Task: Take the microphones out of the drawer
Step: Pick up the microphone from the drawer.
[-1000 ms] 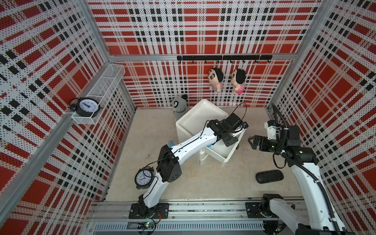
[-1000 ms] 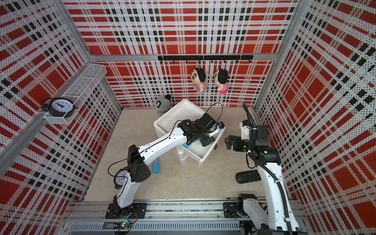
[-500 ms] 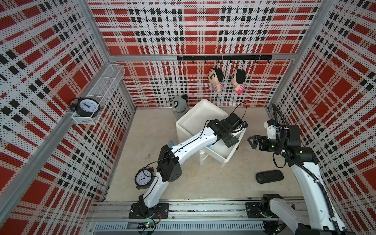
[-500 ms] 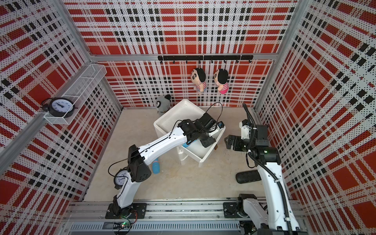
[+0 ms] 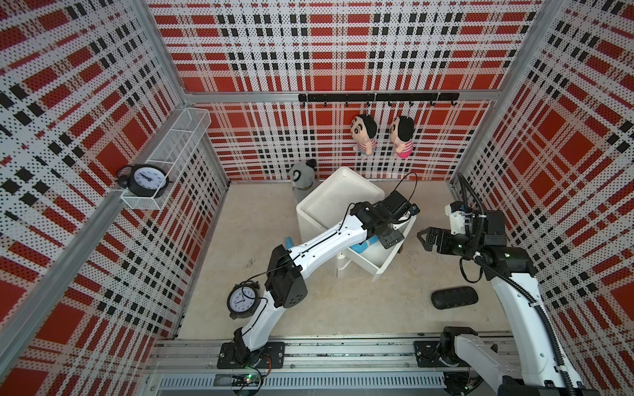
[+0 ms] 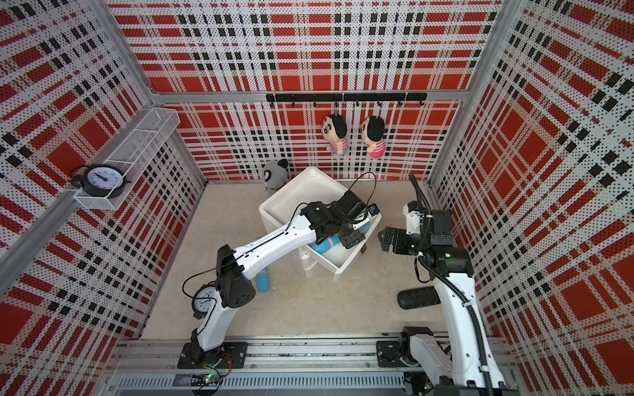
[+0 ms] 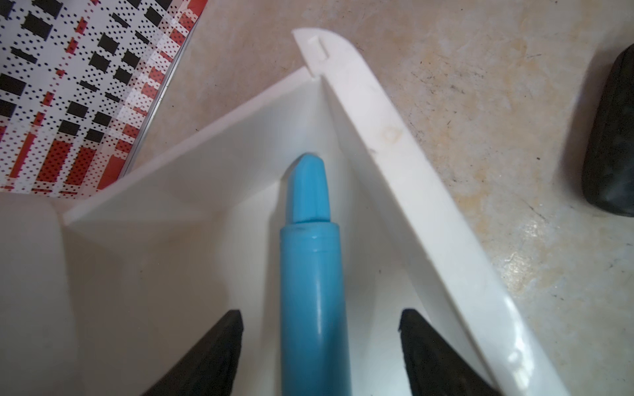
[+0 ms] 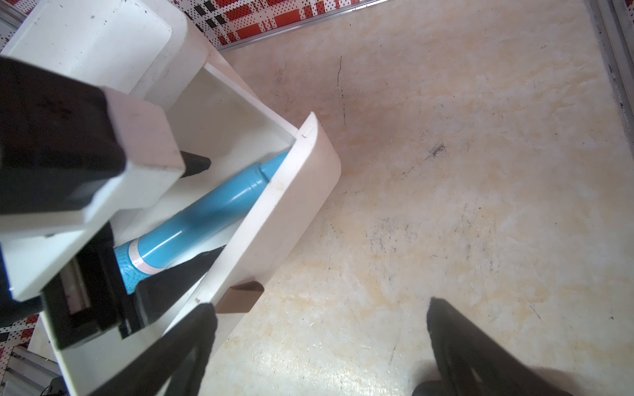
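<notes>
A blue microphone (image 7: pixel 312 274) lies in the pulled-out white drawer (image 7: pixel 394 137), its narrow end in the drawer's far corner. In both top views it shows as a blue stub (image 5: pixel 363 245) (image 6: pixel 324 245) under my left wrist. My left gripper (image 7: pixel 321 313) reaches down into the drawer (image 5: pixel 387 264) and stands open. One black finger is on each side of the handle, with a gap on both sides. The right wrist view shows the microphone (image 8: pixel 206 216) between those fingers too. My right gripper (image 8: pixel 320 306) hangs open over bare floor just right of the drawer front (image 8: pixel 291 192).
The drawer belongs to a white cabinet (image 5: pixel 336 199) near the back wall. A black oblong case (image 5: pixel 454 297) lies on the floor at the right. A blue object (image 6: pixel 263 281) and an alarm clock (image 5: pixel 242 301) sit by my left arm. A grey plush (image 5: pixel 302 175) stands behind the cabinet.
My left gripper stays in the drawer over the microphone, and its fingers stand a little wider apart than a second ago. The right arm has not moved.
</notes>
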Controlling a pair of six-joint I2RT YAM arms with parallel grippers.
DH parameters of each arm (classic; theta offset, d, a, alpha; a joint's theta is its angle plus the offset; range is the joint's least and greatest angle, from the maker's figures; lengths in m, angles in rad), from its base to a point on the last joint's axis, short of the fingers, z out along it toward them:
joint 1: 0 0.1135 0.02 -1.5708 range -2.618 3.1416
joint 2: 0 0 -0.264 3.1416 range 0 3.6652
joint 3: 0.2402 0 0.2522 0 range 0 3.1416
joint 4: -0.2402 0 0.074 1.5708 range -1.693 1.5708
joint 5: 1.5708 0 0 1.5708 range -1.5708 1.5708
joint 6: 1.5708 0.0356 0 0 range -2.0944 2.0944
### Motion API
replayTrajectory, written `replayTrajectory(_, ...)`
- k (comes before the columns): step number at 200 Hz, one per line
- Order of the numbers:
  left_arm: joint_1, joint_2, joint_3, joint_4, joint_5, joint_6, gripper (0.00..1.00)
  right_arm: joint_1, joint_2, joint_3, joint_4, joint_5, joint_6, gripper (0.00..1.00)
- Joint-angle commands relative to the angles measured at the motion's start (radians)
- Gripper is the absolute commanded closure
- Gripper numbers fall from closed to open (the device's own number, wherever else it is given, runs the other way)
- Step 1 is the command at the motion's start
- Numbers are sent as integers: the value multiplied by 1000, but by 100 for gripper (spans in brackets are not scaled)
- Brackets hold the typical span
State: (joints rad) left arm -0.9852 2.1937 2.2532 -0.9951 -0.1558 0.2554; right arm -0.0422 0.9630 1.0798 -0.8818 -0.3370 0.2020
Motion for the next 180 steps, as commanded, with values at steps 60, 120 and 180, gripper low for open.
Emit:
replayTrajectory(60,-10,52,8,-20,35,-5,48,-8,-12,14,15,-13,-13,0)
replayTrajectory(120,-12,60,10,-21,33,-11,60,-7,-14,12,15,-13,-12,0)
replayTrajectory(180,2,48,15,-8,84,-31,74,-7,-21,18,7,-47,-30,0)
